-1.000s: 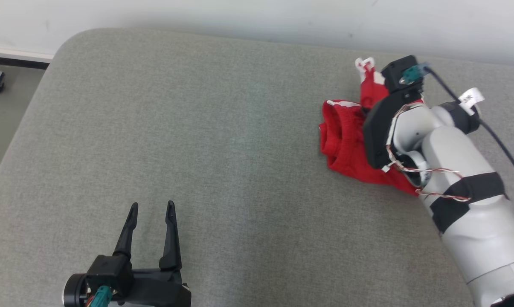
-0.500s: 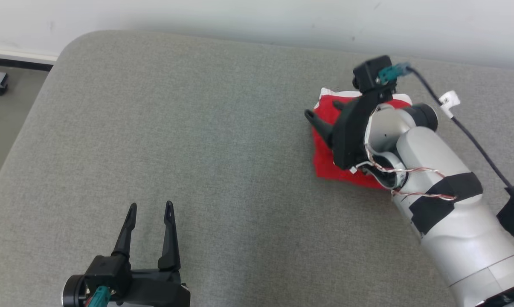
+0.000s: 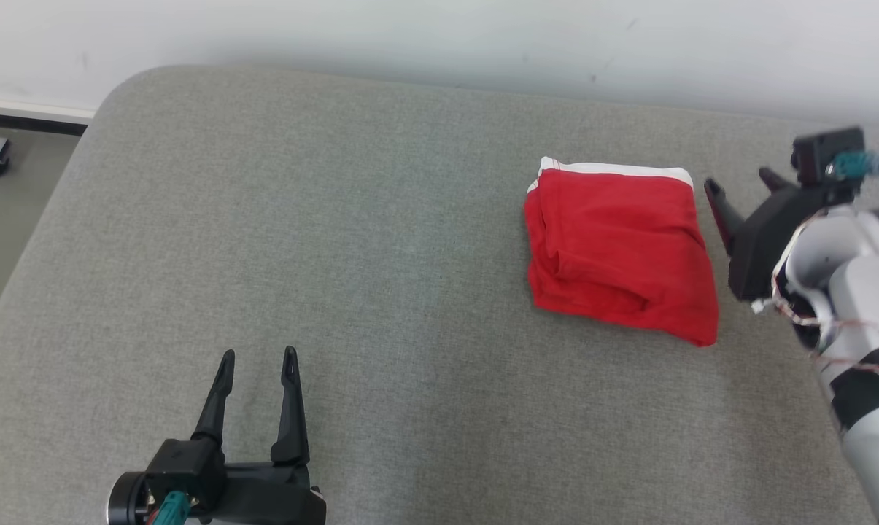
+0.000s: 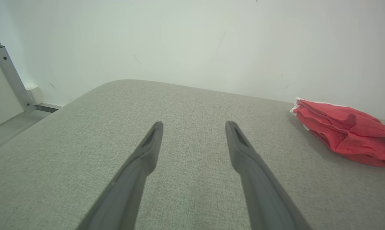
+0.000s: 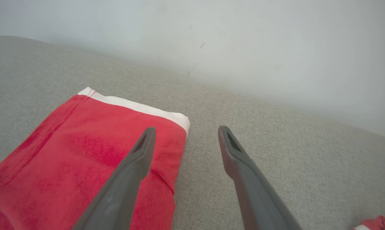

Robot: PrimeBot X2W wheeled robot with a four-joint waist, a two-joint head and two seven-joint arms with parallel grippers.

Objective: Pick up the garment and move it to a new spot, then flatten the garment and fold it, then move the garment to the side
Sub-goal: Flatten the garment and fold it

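**Head view:** A grey fabric-covered surface (image 3: 337,219) with a rounded far-left corner runs up to a pale wall (image 3: 410,29). A red garment (image 3: 618,248) lies flat on the right half of the surface. It is folded into a compact rectangle with a white band (image 3: 614,169) along its far edge. The right claw (image 3: 738,179) hovers just beside the garment's right edge, its fingers spread wide and holding nothing. The left claw (image 3: 259,354) sits at the lower left, well apart from the garment, its fingers parted and empty.

**Left wrist view:** The left claw (image 4: 195,124) shows two dark fingers standing wide apart over bare grey fabric. The garment (image 4: 345,127) lies off to the right, near the wall, with its stacked layers visible along the side.

**Right wrist view:** The right claw (image 5: 186,129) is spread wide above the garment's (image 5: 83,143) corner. One finger crosses red cloth near the white band (image 5: 138,107), and the other crosses grey fabric.
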